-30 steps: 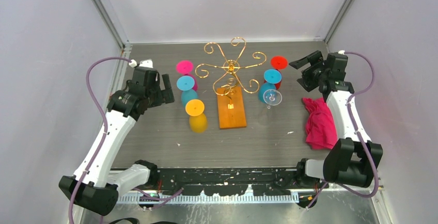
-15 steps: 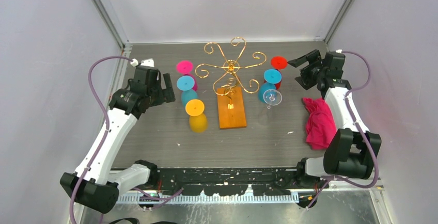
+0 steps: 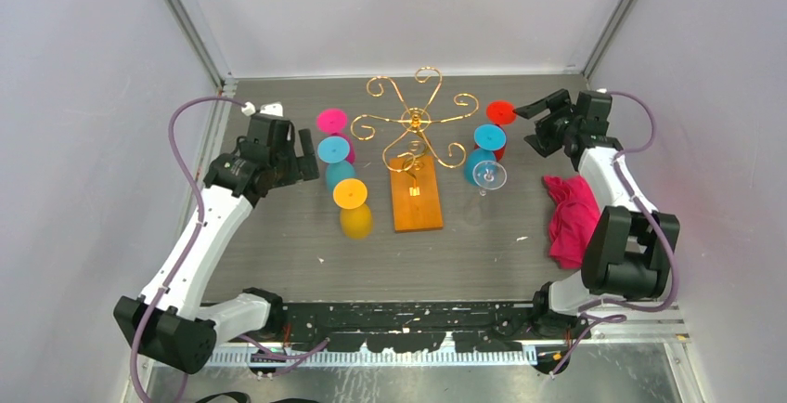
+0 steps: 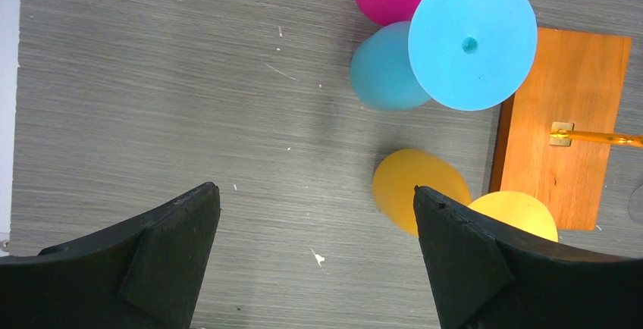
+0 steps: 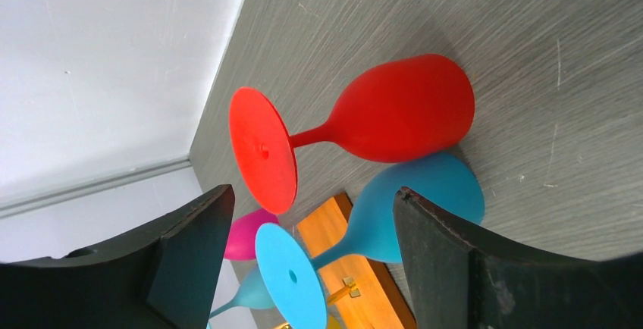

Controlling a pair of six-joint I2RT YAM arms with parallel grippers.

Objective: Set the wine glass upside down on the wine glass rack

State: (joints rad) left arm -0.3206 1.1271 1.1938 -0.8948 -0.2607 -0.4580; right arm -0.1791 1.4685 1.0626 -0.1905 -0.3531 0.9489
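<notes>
The wine glass rack [image 3: 414, 123], gold wire on an orange wooden base [image 3: 415, 195], stands mid-table with nothing hanging on it. Several wine glasses stand bowl-down around it: pink [image 3: 331, 122], blue [image 3: 333, 149] and yellow [image 3: 350, 193] on the left; red [image 3: 501, 112], blue [image 3: 489, 136] and clear [image 3: 489, 175] on the right. My right gripper [image 3: 532, 124] is open, level with the red glass [image 5: 402, 109] and the blue glass [image 5: 425, 200], holding nothing. My left gripper [image 3: 299, 158] hangs open above bare table [image 4: 316, 208], left of the yellow glass [image 4: 417, 185].
A crumpled pink cloth [image 3: 575, 222] lies on the table by the right arm. White walls and metal posts close in the back and sides. The rack's base [image 4: 565, 128] lies just right of the left-hand glasses.
My right gripper has swung back and left toward the red glass, its jaws narrowing a little. The left arm has shifted slightly toward the glasses. No glass has moved.
</notes>
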